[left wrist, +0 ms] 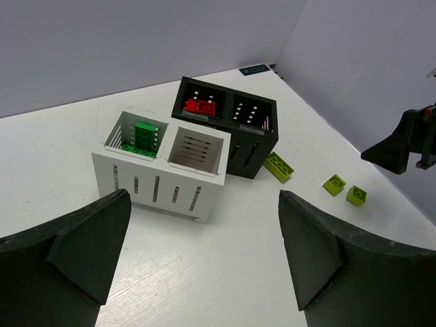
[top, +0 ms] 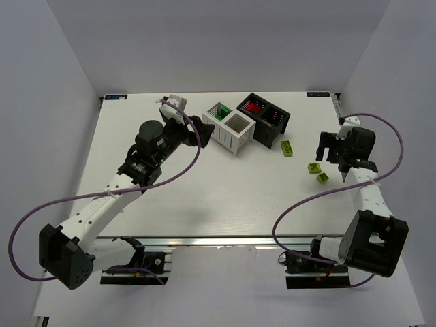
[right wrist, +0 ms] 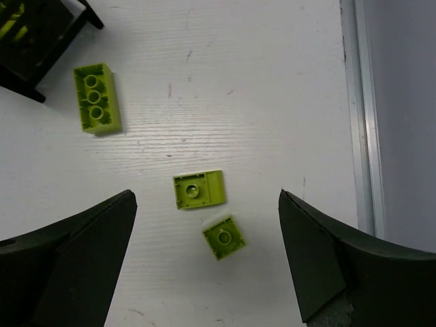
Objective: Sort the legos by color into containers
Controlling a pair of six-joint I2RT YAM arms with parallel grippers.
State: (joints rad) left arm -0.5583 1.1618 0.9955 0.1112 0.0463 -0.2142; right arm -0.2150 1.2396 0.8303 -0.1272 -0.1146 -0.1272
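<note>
Left gripper: I see its jaws wide apart and holding nothing, hovering short of the white bin.
Right gripper: I see it spread wide and empty, above the small yellow-green bricks, two lying close together on the table.
Long yellow-green brick: lies on the table beyond the small pair, near the black bin's corner.
White bin: just beside the black bin; dark green bricks lie in its left cell.
Black bin: farthest back; red bricks lie in its left cell.
</note>
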